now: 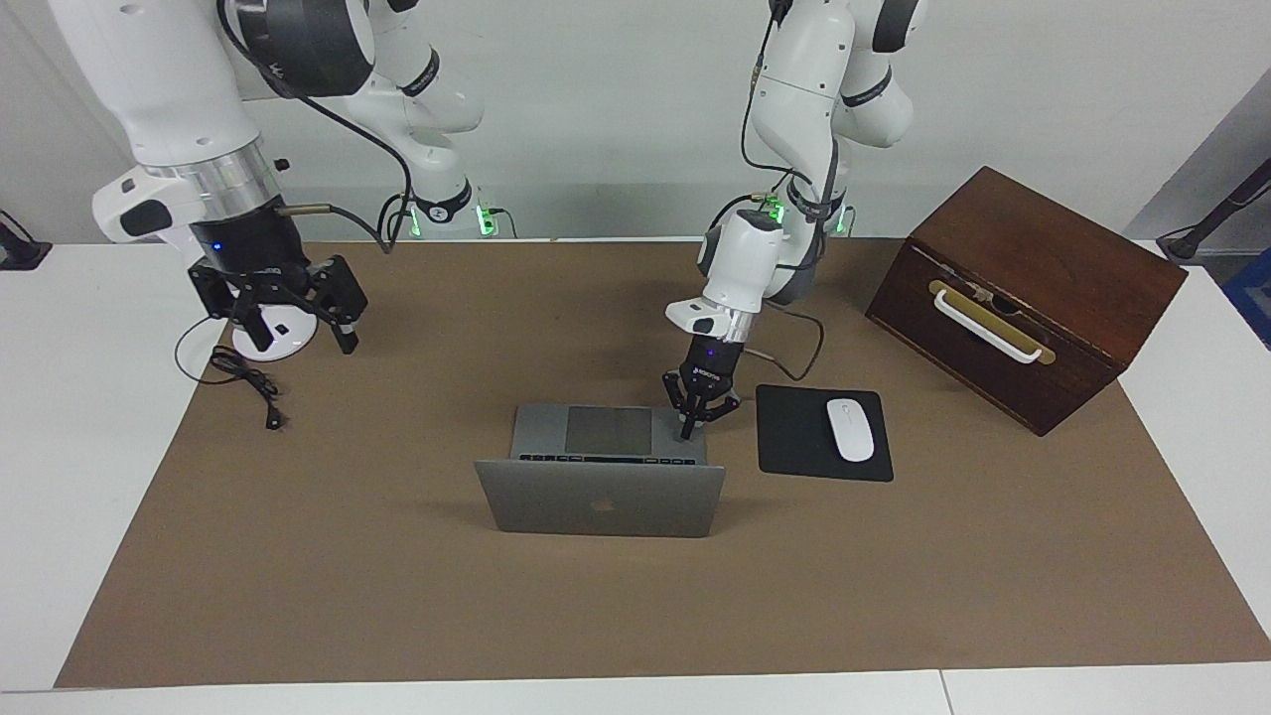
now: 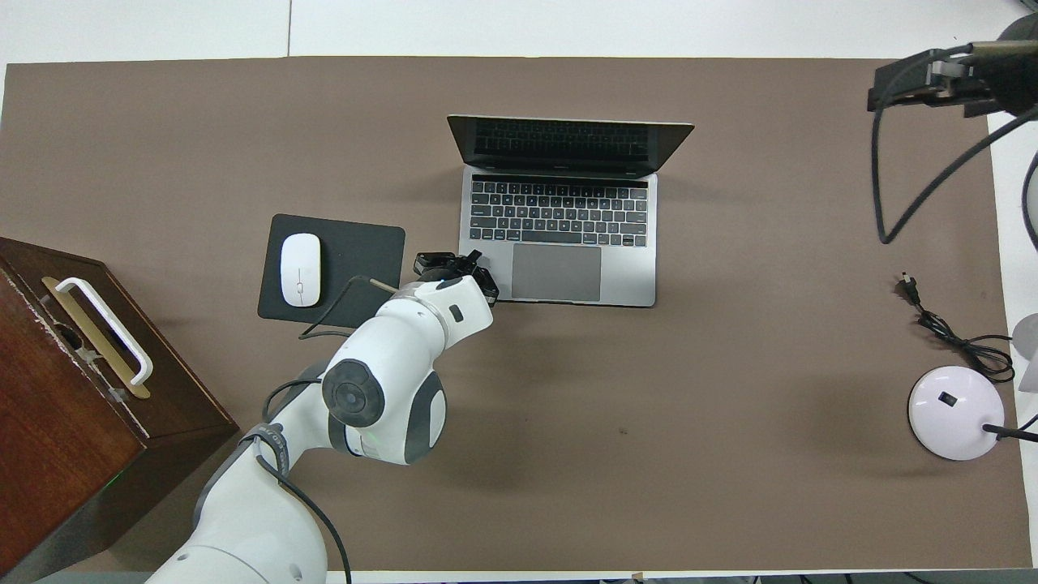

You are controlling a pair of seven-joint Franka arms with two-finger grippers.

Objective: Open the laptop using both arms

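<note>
The silver-grey laptop (image 1: 601,501) stands open in the middle of the brown mat, its lid upright and its keyboard deck (image 2: 559,211) facing the robots. My left gripper (image 1: 687,429) is shut, and its tip meets the deck's near corner, beside the trackpad toward the mouse pad. In the overhead view the left gripper (image 2: 469,264) sits over that same corner. My right gripper (image 1: 296,333) hangs open, pointing down, well away from the laptop, at the right arm's end of the table. It holds nothing.
A black mouse pad (image 1: 794,437) with a white mouse (image 1: 850,429) lies beside the laptop, toward the left arm's end. A dark wooden box (image 1: 1023,288) with a white handle stands past it. The white lamp base (image 2: 955,412) and its black cord (image 1: 248,382) lie at the right arm's end.
</note>
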